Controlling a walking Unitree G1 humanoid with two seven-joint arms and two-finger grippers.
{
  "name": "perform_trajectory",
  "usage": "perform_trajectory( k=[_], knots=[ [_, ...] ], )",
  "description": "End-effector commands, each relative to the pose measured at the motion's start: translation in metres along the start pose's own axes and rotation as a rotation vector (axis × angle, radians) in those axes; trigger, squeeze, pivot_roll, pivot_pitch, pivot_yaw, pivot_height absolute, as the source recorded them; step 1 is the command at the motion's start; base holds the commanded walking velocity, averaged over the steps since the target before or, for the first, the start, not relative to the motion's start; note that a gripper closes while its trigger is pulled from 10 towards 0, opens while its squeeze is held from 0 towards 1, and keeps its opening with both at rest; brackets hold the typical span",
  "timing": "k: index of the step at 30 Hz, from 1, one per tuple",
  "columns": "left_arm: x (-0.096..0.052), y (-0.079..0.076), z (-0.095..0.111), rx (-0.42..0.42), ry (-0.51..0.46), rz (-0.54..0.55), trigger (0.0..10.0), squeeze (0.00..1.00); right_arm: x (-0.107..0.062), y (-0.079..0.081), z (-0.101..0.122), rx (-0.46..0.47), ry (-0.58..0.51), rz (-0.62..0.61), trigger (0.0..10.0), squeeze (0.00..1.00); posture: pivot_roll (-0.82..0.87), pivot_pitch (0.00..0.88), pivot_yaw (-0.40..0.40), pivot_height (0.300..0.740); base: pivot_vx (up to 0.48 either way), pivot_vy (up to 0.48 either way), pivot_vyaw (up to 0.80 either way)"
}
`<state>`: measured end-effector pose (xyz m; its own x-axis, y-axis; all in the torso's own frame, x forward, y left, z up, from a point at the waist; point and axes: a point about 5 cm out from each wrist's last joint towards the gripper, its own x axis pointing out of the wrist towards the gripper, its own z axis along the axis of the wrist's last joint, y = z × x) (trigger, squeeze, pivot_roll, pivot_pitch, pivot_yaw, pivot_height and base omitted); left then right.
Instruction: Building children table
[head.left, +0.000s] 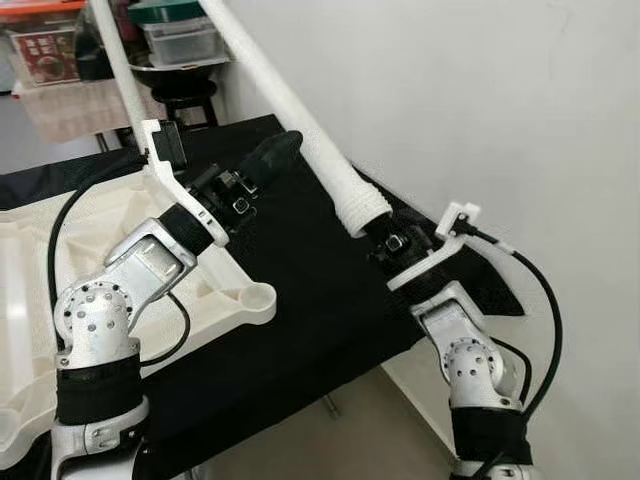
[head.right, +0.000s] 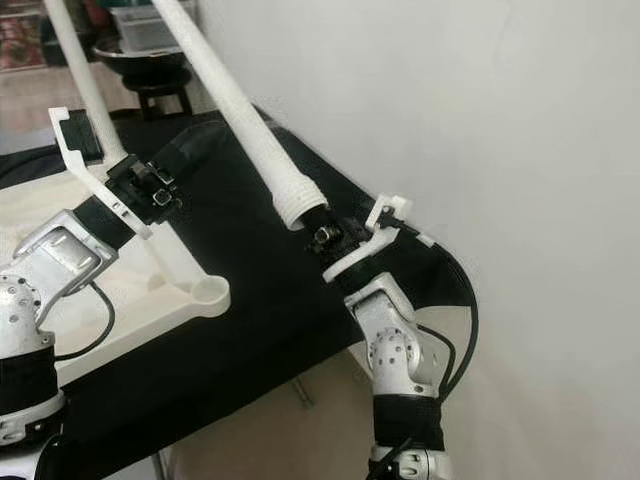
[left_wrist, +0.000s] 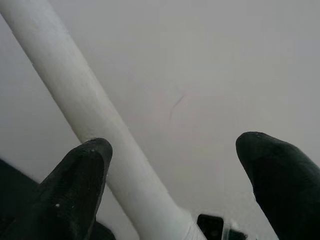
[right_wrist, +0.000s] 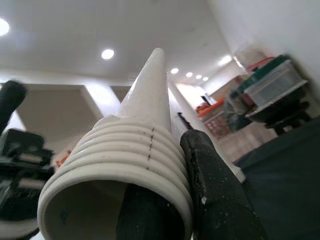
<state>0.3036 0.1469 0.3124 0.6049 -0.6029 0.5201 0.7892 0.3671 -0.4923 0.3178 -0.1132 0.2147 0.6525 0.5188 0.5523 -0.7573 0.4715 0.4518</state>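
fingers (right_wrist: 215, 195) of right gripper (head.left: 385, 235) clamp the table leg (head.left: 300, 110); left gripper (head.left: 262, 160) spread apart.

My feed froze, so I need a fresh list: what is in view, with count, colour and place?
Table leg: one, white, threaded end in the right pincer, slanting up along the wall.
Second leg: one, white, upright by the left pincer.
Tabletop: one, cream, upside down on the cloth, round corner socket facing up.
Cloth: one, black, over the work surface.
Storage boxes: several, back left.
Stool: one, black, below the boxes.
Left pincer: open.
Right pincer: shut on the leg.
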Motion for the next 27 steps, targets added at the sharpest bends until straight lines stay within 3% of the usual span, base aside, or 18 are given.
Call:
perform_trajectory(
  k=[1, 7, 14, 23, 24, 27],
  knots=[
    [0.002, -0.001, 0.007, -0.062, -0.022, -0.039, 10.0, 0.00, 0.001, 0.008, 0.009, -0.009, -0.058, 0.069, 10.0, 0.00, 0.09, 0.035, -0.018, 0.740, 0.000, 0.000, 0.00],
    [0.012, 0.000, 0.017, -0.120, -0.025, -0.091, 10.0, 0.00, 0.004, 0.020, 0.018, -0.040, -0.091, 0.173, 10.0, 0.00, 0.08, 0.038, -0.017, 0.740, 0.000, 0.000, 0.00],
    [0.021, 0.008, 0.027, -0.140, -0.058, -0.062, 10.0, 0.00, -0.001, 0.036, 0.015, -0.120, -0.010, 0.328, 10.0, 0.00, 0.08, 0.038, -0.012, 0.740, 0.000, 0.000, 0.00],
    [0.030, 0.001, 0.044, -0.159, -0.097, -0.120, 10.0, 0.00, -0.003, 0.032, 0.009, -0.188, 0.060, 0.343, 10.0, 0.00, 0.08, 0.039, -0.010, 0.740, 0.000, 0.000, 0.00],
    [0.031, -0.001, 0.045, -0.160, -0.098, -0.139, 0.0, 0.00, -0.004, 0.030, 0.009, -0.198, 0.067, 0.333, 10.0, 0.00, 0.08, 0.040, -0.010, 0.740, 0.000, 0.000, 0.00],
    [0.032, -0.006, 0.047, -0.179, -0.080, -0.197, 0.0, 0.00, -0.005, 0.023, 0.009, -0.219, 0.075, 0.296, 10.0, 0.00, 0.08, 0.041, -0.010, 0.740, 0.000, 0.000, 0.00]
  ],
)
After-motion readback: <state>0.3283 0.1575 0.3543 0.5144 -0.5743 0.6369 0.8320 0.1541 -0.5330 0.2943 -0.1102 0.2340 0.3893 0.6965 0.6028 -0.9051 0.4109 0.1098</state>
